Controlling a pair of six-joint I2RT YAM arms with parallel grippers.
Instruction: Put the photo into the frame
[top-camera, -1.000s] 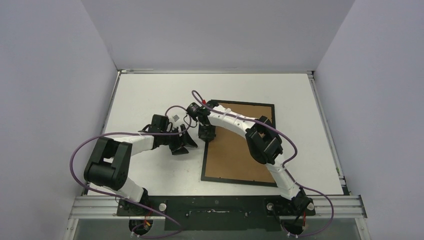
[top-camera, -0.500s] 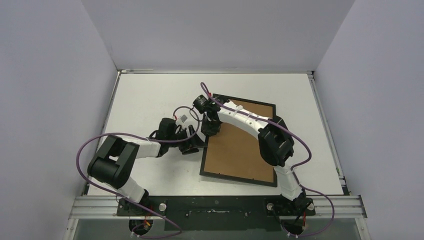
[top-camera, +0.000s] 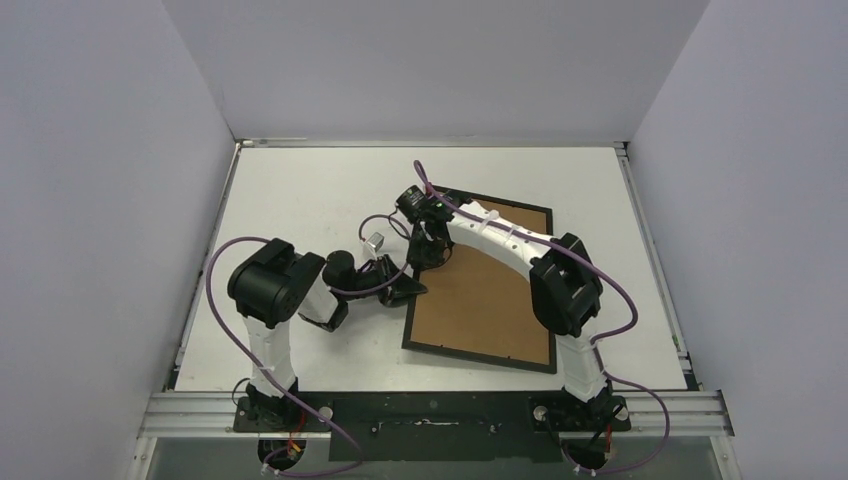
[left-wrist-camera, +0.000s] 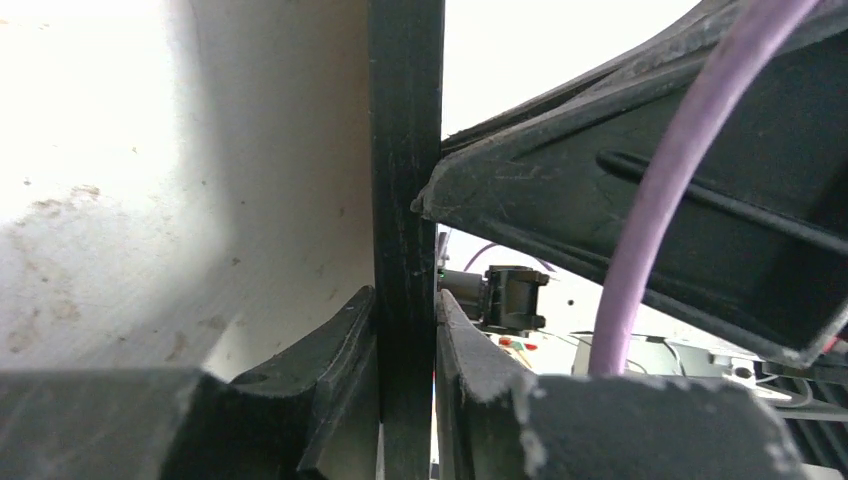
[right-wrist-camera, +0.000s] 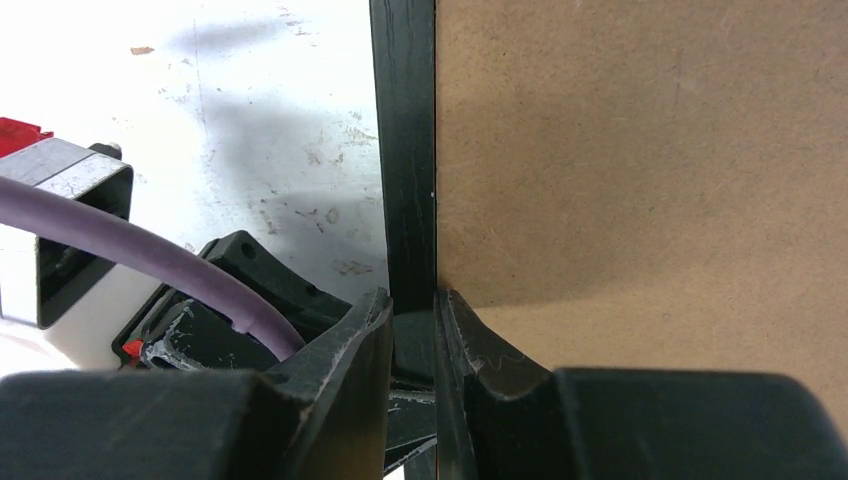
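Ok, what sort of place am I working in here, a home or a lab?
Most likely a lab robot cell, not a home. A white table is boxed in by plain pale walls, an aluminium mounting rail runs along its near edge, and the work piece is a black frame.

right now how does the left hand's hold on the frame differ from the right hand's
The left hand grips the frame on its left rail nearer the arm bases; the right hand grips that rail farther up. The left hand comes in from the bare table side, while the right hand's arm reaches across the brown backing. Shared: both are closed on the thin black rail.
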